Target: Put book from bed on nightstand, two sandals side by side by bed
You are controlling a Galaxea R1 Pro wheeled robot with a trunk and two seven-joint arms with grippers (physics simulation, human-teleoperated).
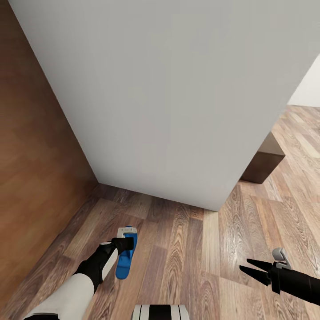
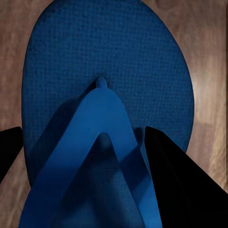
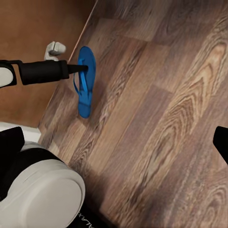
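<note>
One blue sandal (image 1: 124, 260) is held off the wood floor in front of a tall grey wall. My left gripper (image 1: 128, 242) is closed on the sandal's strap. Seen from the left wrist, its dark fingers (image 2: 175, 180) stand either side of the sandal's strap (image 2: 102, 118). From the right wrist, the left gripper (image 3: 76, 70) meets the sandal (image 3: 84, 90) at its strap. My right gripper (image 1: 244, 264) hovers open and empty over bare floor at the right. The book and the nightstand are out of view.
A tall brown wood panel (image 1: 35, 169) stands to the left of the grey wall. A dark brown block juts out at the right. Wood-plank floor (image 1: 200, 266) stretches between the grippers. My base (image 1: 160, 312) sits at the bottom edge.
</note>
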